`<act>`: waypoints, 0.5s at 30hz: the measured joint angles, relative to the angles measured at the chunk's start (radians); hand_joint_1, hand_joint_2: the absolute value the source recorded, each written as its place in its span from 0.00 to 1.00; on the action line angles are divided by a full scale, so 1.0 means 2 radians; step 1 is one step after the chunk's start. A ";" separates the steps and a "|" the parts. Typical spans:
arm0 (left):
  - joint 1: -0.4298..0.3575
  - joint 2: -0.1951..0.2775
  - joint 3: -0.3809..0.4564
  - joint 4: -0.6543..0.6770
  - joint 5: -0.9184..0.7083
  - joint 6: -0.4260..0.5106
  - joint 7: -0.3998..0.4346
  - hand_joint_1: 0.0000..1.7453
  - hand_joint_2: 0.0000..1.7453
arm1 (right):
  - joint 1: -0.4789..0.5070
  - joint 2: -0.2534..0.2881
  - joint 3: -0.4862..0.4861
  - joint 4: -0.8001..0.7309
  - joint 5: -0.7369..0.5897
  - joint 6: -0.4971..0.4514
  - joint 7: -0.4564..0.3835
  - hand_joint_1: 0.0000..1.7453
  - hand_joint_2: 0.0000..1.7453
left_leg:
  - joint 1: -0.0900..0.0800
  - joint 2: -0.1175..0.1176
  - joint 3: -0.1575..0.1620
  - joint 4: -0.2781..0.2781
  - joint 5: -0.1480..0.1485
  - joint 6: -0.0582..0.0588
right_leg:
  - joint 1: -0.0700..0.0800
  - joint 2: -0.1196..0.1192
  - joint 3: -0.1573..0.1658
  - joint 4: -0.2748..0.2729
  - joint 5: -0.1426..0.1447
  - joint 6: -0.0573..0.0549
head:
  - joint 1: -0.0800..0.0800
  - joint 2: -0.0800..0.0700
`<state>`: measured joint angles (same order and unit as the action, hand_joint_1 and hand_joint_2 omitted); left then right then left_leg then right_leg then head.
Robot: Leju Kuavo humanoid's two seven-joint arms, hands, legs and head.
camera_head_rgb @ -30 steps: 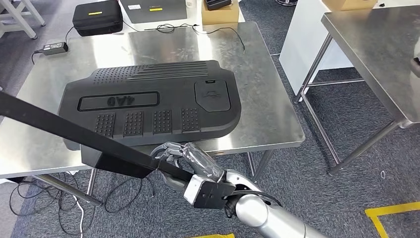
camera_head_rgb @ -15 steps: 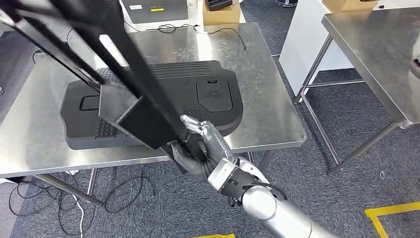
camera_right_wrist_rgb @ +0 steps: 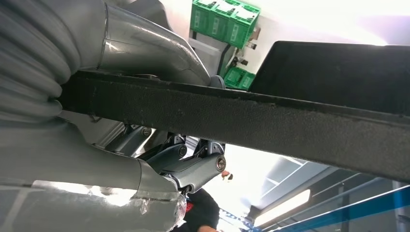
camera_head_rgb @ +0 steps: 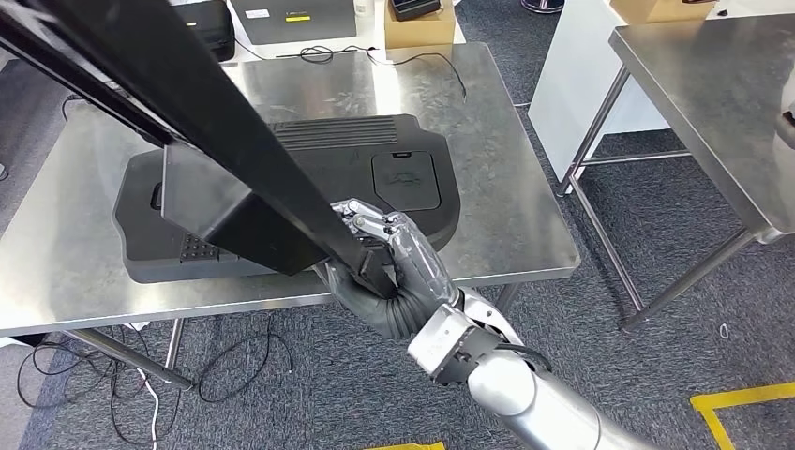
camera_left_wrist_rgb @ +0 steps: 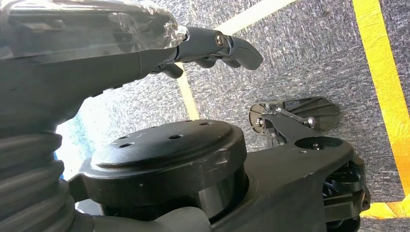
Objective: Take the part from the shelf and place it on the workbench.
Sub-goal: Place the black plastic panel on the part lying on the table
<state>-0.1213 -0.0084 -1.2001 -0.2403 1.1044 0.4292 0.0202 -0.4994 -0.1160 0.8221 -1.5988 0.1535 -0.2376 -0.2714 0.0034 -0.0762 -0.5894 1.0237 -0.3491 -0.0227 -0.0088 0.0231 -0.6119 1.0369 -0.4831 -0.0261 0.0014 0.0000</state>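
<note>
Right hand [camera_head_rgb: 380, 267]: in head view, at near edge of the steel worktop [camera_head_rgb: 525, 216]; fingers [camera_head_rgb: 367, 221] wrapped over the lower end of a long black part [camera_head_rgb: 187, 112], thumb side under it. Firm hold on the part. Right wrist view: same part [camera_right_wrist_rgb: 241, 121] crosses the frame as a dark, rough-surfaced bar, w/ grey thumb on one side and darker fingers [camera_right_wrist_rgb: 193, 169] on the other, clamped on it.

Part: long black bar w/ a boxy black section [camera_head_rgb: 220, 202] attached partway along. Runs from the right hand up and away toward the upper left of head view, tilted, raised off the worktop. Crosses over the black cover; can't tell if it touches.

Black cover [camera_head_rgb: 394, 178]: large flat moulded plastic piece, ribbed and studded panels, lies flat on the worktop, mid-surface, partly hidden behind the part.

Left hand [camera_left_wrist_rgb: 212, 46]: left wrist view, hanging over grey carpet floor [camera_left_wrist_rgb: 309, 58] w/ yellow tape lines [camera_left_wrist_rgb: 382, 72]. Dark fingers [camera_left_wrist_rgb: 237, 48] slightly curled, apart, nothing in them.

Worktop, far end: black case [camera_head_rgb: 211, 23], cardboard box [camera_head_rgb: 417, 23], thin black cable [camera_head_rgb: 412, 56] trailing across the steel.

2nd steel worktop [camera_head_rgb: 712, 94]: to the right, well apart from the first, carpet between.

Floor under first worktop: loose cables [camera_head_rgb: 141, 375]. Yellow tape corner [camera_head_rgb: 741, 412] at lower right of head view.

Right wrist view bkgd: green crates [camera_right_wrist_rgb: 222, 24], stacked; a person in dark top [camera_right_wrist_rgb: 203, 212], partly seen.
</note>
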 joint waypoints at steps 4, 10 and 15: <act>0.000 0.000 0.000 0.000 0.000 0.000 0.000 0.00 1.00 | 0.000 0.000 0.000 -0.002 0.001 0.002 0.000 1.00 1.00 | 0.000 0.000 0.000 0.000 0.000 0.000 | 0.000 0.000 0.000 0.000 0.000 0.000 | 0.000 0.000; 0.000 0.000 0.000 0.000 0.000 0.000 0.000 0.00 1.00 | 0.000 0.000 0.000 -0.003 0.001 0.006 0.000 1.00 1.00 | 0.000 0.000 0.000 0.000 0.000 0.000 | 0.000 0.000 0.000 0.000 0.000 0.000 | 0.000 0.000; 0.000 0.000 0.000 0.000 0.000 0.000 0.001 0.00 1.00 | -0.001 0.000 0.000 -0.003 0.001 0.007 0.000 1.00 1.00 | 0.000 0.000 0.000 0.000 0.000 0.000 | 0.000 0.000 0.000 0.000 0.000 0.000 | 0.000 0.000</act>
<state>-0.1214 -0.0084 -1.2001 -0.2403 1.1044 0.4292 0.0215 -0.5016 -0.1160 0.8222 -1.6049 0.1553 -0.2228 -0.2708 0.0034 -0.0762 -0.5894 1.0237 -0.3491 -0.0227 -0.0088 0.0231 -0.6117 1.0370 -0.4831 -0.0261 0.0016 0.0000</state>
